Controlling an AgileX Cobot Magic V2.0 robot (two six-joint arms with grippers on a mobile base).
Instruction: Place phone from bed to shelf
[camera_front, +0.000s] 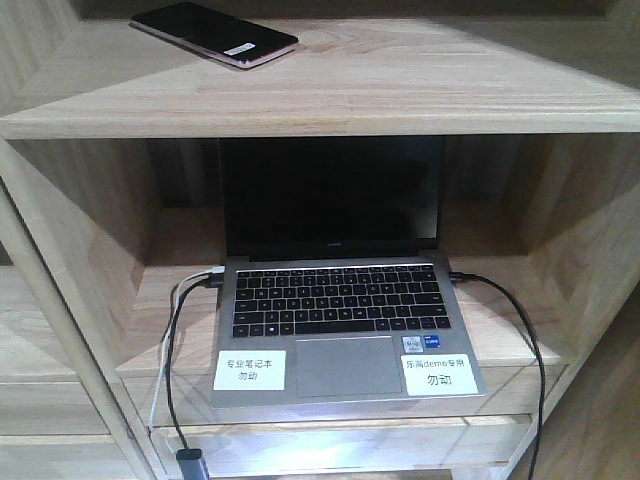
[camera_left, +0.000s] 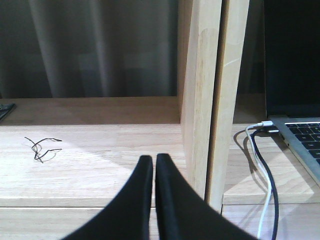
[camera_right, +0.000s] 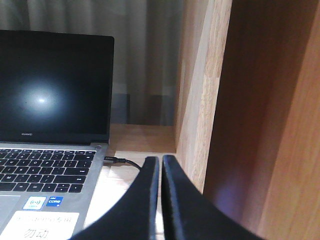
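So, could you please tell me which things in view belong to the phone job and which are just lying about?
Part of the job:
- phone, lying flat on the upper board
- shelf, pale wood

Just lying about:
- open laptop, in the compartment below the phone
- black and white cables plugged into the laptop
- small tangle of thin wire on the neighbouring board

Phone (camera_front: 214, 34) lies flat on the top board of the shelf (camera_front: 400, 95), toward its left end. In the compartment directly below, an open laptop (camera_front: 340, 300) sits on the lower board, screen at the back, keyboard toward the front. One cable (camera_front: 520, 340) leaves the laptop's right side; two cables (camera_front: 175, 330) leave its left side and hang over the board's front edge.
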